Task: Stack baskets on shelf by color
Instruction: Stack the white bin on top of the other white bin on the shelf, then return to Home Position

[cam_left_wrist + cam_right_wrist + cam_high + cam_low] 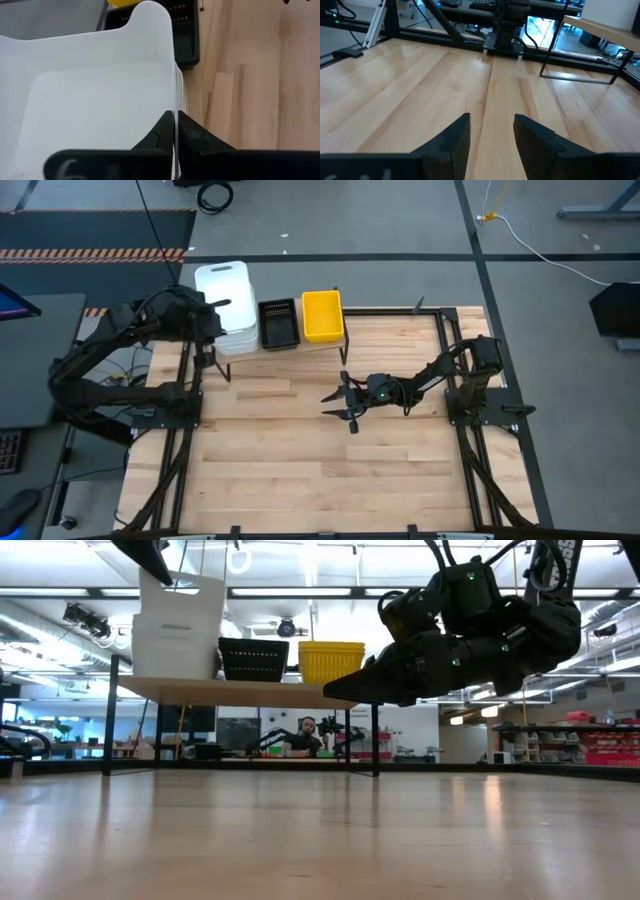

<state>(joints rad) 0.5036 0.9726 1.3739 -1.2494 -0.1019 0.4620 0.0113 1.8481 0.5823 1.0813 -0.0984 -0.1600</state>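
**Inspector A:** High view, left to right: the left gripper [212, 308] sits at the rim of the top white rounded plastic basket [222, 283], which rests on the white stack at the left end of the light wooden shelf on thin black legs [322, 343]. Next along stands the perforated black plastic basket [278, 323], then the yellow plastic basket [322, 314]. The right gripper [338, 402] hangs over the bare slatted wooden tabletop [300, 470], well apart from the shelf.

**Inspector B:** State of the tools?

**Inspector A:** Left wrist view shows its fingers [162, 134] pressed together on the white basket's thin side wall. Right wrist view shows that gripper's fingers [456, 135] spread, holding nothing.

**Inspector B:** Step in hand?

**Inspector A:** Judged to be seating the white basket on its own colour. The next move calls for lowering it square, releasing and lifting clear.

**Inspector B:** Differences between views?

**Inspector A:** Only the low view shows the white stack's height above the plank, and a seated person [309, 737] beyond the table. Only the left wrist view confirms the pinch.
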